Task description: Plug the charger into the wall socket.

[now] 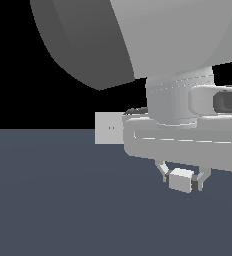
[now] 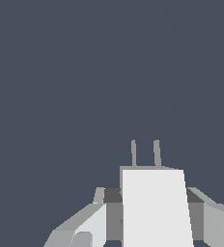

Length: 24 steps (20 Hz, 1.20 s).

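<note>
One hand [image 1: 182, 181], jaws closed on either side of one charger [image 1: 180, 180], which it holds clear above the desk [image 1: 48, 200].
One charger: small off-white block, gripped by its flanks; the wrist view shows two thin grey prongs [image 2: 145, 153] standing out of its far end, pointing away from the hand.
One wall socket [image 1: 108, 128]: flat pale square plate, upright at the far edge of the desk, with two tiny orange-brown holes near its centre. It stands well apart from the charger, toward the exterior view's left and farther back, partly overlapped by the arm's grey body.
One desk: plain dark blue-grey surface, nothing else seen on it.
Step in hand, by my judgement: carrying the grasped charger toward the socket; insertion not yet begun.
Next move calls for: bringing the prongs level with the two holes, squaring the block to the plate, then pushing straight in without tilt.
</note>
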### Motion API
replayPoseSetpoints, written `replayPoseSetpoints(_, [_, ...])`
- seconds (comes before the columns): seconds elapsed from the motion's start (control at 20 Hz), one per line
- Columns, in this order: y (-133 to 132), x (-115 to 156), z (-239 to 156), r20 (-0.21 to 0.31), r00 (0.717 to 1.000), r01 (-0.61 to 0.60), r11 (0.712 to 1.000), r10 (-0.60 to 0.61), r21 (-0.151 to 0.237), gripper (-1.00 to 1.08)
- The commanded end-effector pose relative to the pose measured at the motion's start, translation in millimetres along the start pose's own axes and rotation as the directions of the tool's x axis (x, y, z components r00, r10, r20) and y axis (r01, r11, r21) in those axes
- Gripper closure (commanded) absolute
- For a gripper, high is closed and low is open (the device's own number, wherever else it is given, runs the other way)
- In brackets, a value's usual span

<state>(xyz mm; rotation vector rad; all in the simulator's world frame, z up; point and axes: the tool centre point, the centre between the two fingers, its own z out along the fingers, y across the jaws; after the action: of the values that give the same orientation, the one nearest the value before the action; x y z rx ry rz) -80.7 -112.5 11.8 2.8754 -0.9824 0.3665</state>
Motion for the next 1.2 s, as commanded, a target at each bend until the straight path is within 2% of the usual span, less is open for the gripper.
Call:
replayPoseSetpoints(0.0, [0, 0, 0, 0.000, 1.000, 0.000, 1.000, 0.000, 0.000, 1.08])
replayPoseSetpoints(0.4, [-1, 1, -1, -0.001, 1.000, 0.004, 1.000, -0.004, 0.001, 1.08])
replayPoseSetpoints(0.6, [-12, 6, -6, -0.002, 0.999, 0.042, 0.999, -0.042, 0.010, 1.08])
replayPoseSetpoints(0.9, [-51, 20, -25, -0.007, 0.986, 0.168, 0.985, -0.168, 0.041, 1.08])
replayPoseSetpoints(1.15, [-100, 29, -49, -0.018, 0.948, 0.318, 0.945, -0.318, 0.079, 1.08])
